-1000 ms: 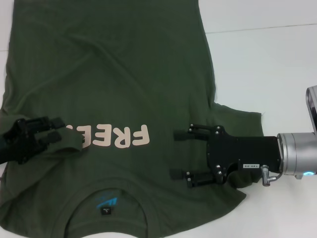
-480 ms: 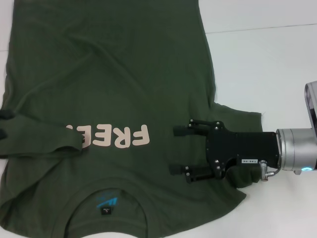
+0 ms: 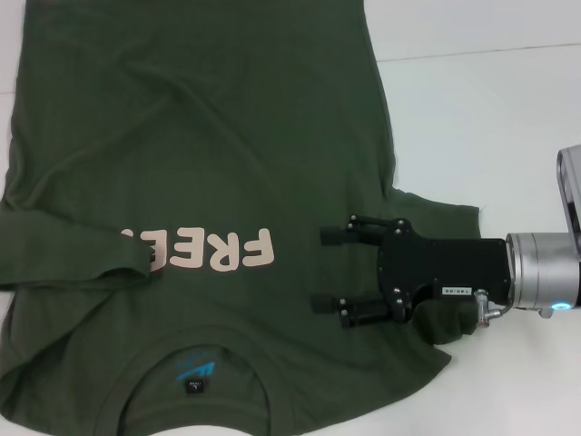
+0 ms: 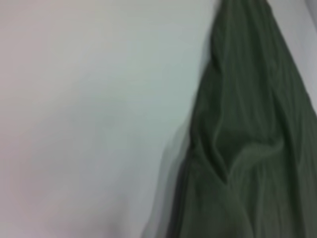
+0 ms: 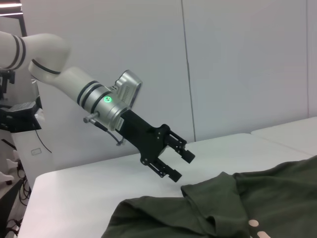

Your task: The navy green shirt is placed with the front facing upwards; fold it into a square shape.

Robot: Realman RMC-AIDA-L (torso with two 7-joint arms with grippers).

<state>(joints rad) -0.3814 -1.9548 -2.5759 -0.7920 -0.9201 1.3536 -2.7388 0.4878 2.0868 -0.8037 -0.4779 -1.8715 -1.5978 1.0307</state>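
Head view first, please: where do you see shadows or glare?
Head view: no glare on the navy green shirt beneath the right end effector. Left wrist view: soft shadow beside its edge. Right wrist view: left end effector evenly lit.

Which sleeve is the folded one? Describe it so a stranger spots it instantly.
Start at the green shirt spread over the white table, collar nearest the robot. Follow the pink lettering toward the robot's left: the sleeve there lies doubled inward across the chest, its hem covering the lettering's end. The other sleeve sticks out flat under the right gripper.
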